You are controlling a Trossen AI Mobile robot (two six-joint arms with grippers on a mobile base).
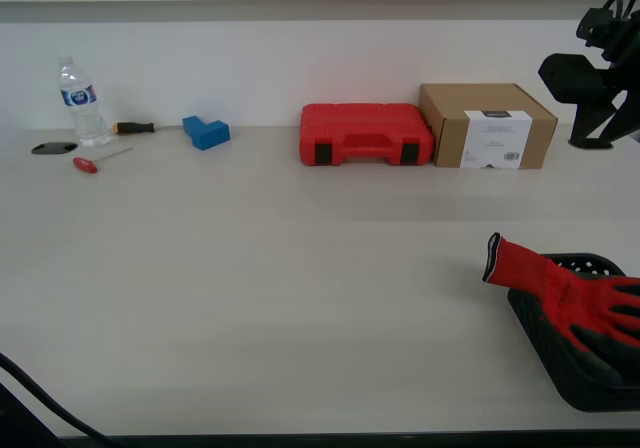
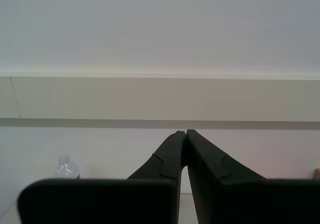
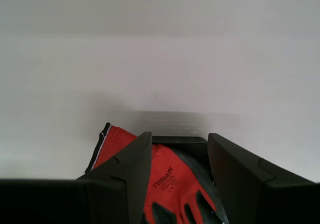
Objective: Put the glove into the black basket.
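Note:
The red glove (image 1: 555,283) with dark grey fingers lies across the black basket (image 1: 585,393) at the exterior view's lower right. Its black-edged cuff hangs over the basket's rim onto the table. My first gripper (image 3: 179,136) is open and empty just above the glove (image 3: 167,179), with the basket's rim (image 3: 181,141) between its jaws. My second gripper (image 2: 183,132) is shut and empty, pointing at the white wall. A black arm (image 1: 590,78) is raised at the exterior view's upper right; I cannot tell which arm it is.
Along the back wall stand a red plastic case (image 1: 366,134), a cardboard box (image 1: 487,125), a blue block (image 1: 206,131) and a water bottle (image 1: 80,103). A red-handled screwdriver (image 1: 95,161) and a black disc (image 1: 53,148) lie near the bottle.

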